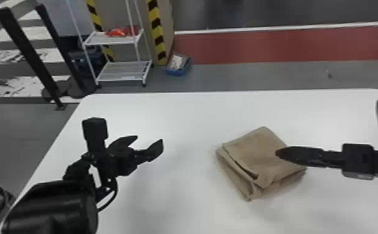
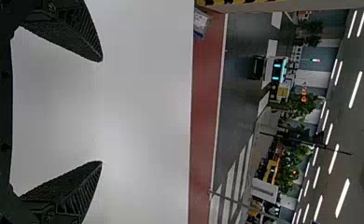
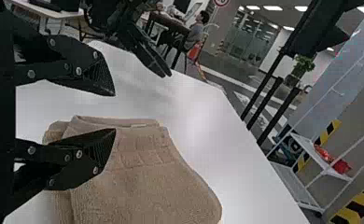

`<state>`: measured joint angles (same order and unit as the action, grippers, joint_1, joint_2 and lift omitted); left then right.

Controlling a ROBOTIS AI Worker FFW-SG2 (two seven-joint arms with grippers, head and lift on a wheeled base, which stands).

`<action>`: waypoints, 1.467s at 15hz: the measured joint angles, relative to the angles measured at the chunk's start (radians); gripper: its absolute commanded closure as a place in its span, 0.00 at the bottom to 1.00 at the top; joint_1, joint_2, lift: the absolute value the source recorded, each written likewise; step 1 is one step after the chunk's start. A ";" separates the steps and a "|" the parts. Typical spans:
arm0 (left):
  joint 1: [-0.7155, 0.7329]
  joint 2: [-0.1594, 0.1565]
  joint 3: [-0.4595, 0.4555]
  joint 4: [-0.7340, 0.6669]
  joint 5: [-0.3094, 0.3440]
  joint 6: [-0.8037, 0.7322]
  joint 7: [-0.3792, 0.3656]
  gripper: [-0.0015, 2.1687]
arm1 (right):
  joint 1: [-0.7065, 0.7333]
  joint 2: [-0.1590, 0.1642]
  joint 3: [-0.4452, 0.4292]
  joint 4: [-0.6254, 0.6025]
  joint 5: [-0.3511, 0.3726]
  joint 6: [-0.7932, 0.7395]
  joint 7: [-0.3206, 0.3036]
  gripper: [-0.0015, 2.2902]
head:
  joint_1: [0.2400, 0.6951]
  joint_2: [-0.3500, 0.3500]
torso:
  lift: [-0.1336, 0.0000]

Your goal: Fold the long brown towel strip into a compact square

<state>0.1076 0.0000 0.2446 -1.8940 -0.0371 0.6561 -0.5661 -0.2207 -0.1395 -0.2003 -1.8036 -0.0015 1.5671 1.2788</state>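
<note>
Apparently, the brown towel was layered right of centre in the head view, on the white table, because the compact shape was nearly reached. The left gripper, at the frame's left, had its fingers apart and empty, perhaps for leaving free room. The right gripper also had separated fingers, maybe for correcting an edge. The towel lay beneath this one, well apart from the left; whether they touched, I could not tell.
</note>
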 measured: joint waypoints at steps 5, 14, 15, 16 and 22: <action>-0.001 0.000 0.006 0.006 0.001 0.000 -0.001 0.05 | -0.101 -0.022 0.093 0.050 0.331 0.000 0.070 0.98 | 1.00 0.61 | 0.07; -0.012 0.000 0.003 0.028 0.002 -0.003 -0.002 0.05 | -0.030 -0.114 0.204 0.050 0.475 0.000 0.070 0.98 | 1.00 0.53 | 0.07; -0.012 0.000 0.002 0.029 0.002 -0.003 -0.001 0.05 | -0.034 -0.103 0.219 0.059 0.491 0.000 0.070 0.98 | 1.00 0.54 | 0.07; -0.012 0.000 0.002 0.029 0.002 -0.003 -0.001 0.05 | -0.045 -0.084 0.227 0.073 0.511 0.000 0.070 0.98 | 1.00 0.55 | 0.07; -0.014 0.000 0.001 0.029 0.002 -0.003 0.000 0.05 | -0.179 0.019 0.276 0.254 0.590 0.000 0.070 0.98 | 1.00 0.62 | 0.07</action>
<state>0.0935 0.0000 0.2458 -1.8647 -0.0353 0.6528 -0.5660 -0.4000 -0.1200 0.0760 -1.5497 0.5888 1.5670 1.3484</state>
